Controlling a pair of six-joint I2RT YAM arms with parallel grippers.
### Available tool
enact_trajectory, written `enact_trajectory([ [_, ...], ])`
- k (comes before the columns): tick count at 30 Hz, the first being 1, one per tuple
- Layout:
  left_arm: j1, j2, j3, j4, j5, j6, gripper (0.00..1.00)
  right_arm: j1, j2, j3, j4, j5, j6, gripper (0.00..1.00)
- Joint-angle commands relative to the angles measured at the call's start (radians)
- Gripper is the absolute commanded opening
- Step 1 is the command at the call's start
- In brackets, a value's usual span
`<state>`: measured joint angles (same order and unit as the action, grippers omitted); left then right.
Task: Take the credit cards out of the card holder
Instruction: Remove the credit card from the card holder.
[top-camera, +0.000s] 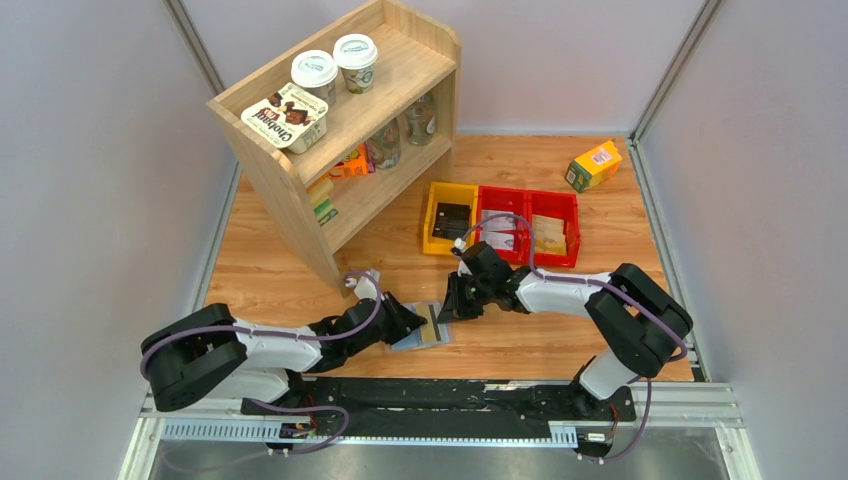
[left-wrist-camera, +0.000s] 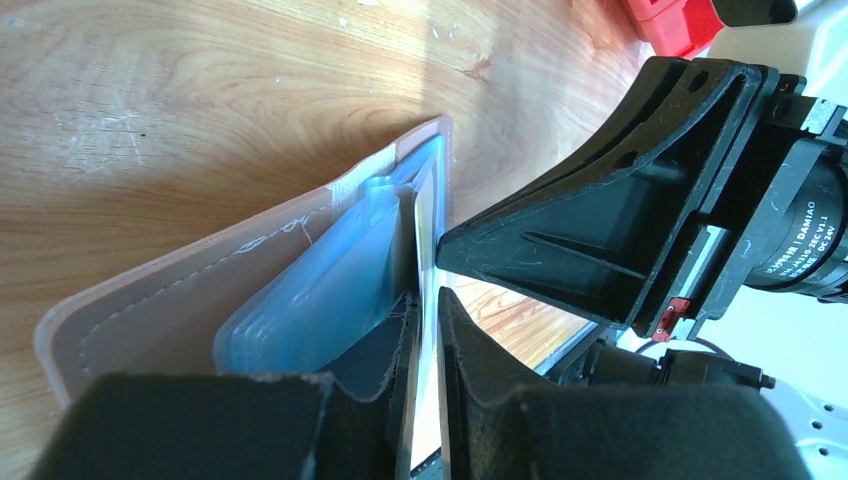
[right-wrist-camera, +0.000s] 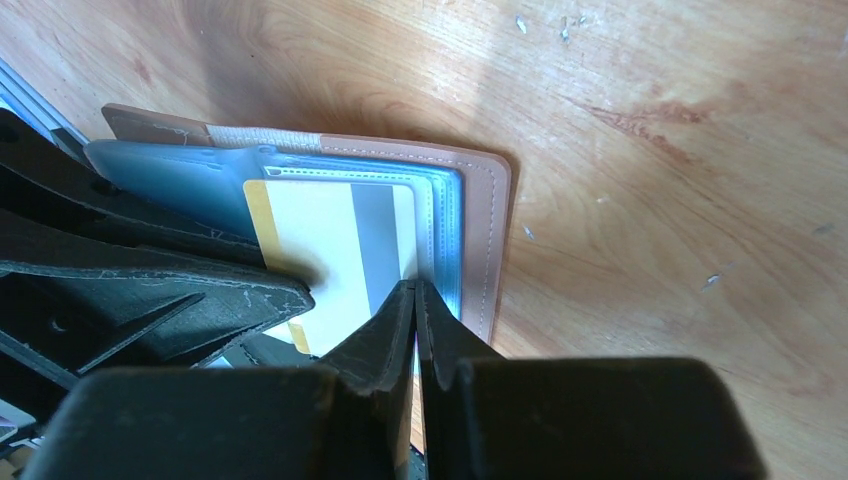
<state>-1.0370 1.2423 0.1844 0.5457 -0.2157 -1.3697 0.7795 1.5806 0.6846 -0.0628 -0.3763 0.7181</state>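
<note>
The card holder (top-camera: 428, 338) lies open on the table between the arms, taupe outside (left-wrist-camera: 180, 300) with grey-blue clear pockets (right-wrist-camera: 150, 170). A credit card (right-wrist-camera: 330, 235), white with a grey stripe and a tan-yellow edge, lies on its right panel (right-wrist-camera: 487, 230). My left gripper (top-camera: 413, 322) is closing on a thin white leaf seen edge-on (left-wrist-camera: 429, 215), which looks like this card. My right gripper (top-camera: 447, 310) is shut at the card's right edge (right-wrist-camera: 415, 288), on the pocket leaf there. Both grippers' tips nearly touch. Whether other cards are there is hidden.
A yellow bin (top-camera: 450, 215) and two red bins (top-camera: 530, 228) with items stand behind the card holder. A wooden shelf (top-camera: 340, 130) with cups and bottles stands at the back left. A small yellow-green box (top-camera: 593, 165) sits at the back right.
</note>
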Motion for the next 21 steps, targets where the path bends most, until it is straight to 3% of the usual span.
enact_trajectory([
  [1, -0.001, 0.016, 0.040, 0.108, 0.050, 0.006, 0.17, 0.004, 0.029, -0.028, -0.031, 0.045, -0.006, 0.08],
  [4, -0.001, -0.029, 0.020, 0.103, 0.032, -0.011, 0.12, -0.005, 0.036, -0.033, -0.034, 0.047, 0.000, 0.08],
  [9, -0.001, -0.170, 0.004, -0.045, 0.000, -0.015, 0.11, -0.011, 0.051, -0.033, -0.037, 0.050, 0.006, 0.08],
  [17, -0.001, -0.279, -0.017, -0.148, -0.021, -0.046, 0.09, -0.011, 0.059, -0.028, -0.046, 0.060, 0.007, 0.08],
  [21, -0.001, -0.351, 0.026, -0.331, -0.022, -0.008, 0.03, -0.011, 0.053, -0.028, -0.049, 0.063, 0.009, 0.08],
])
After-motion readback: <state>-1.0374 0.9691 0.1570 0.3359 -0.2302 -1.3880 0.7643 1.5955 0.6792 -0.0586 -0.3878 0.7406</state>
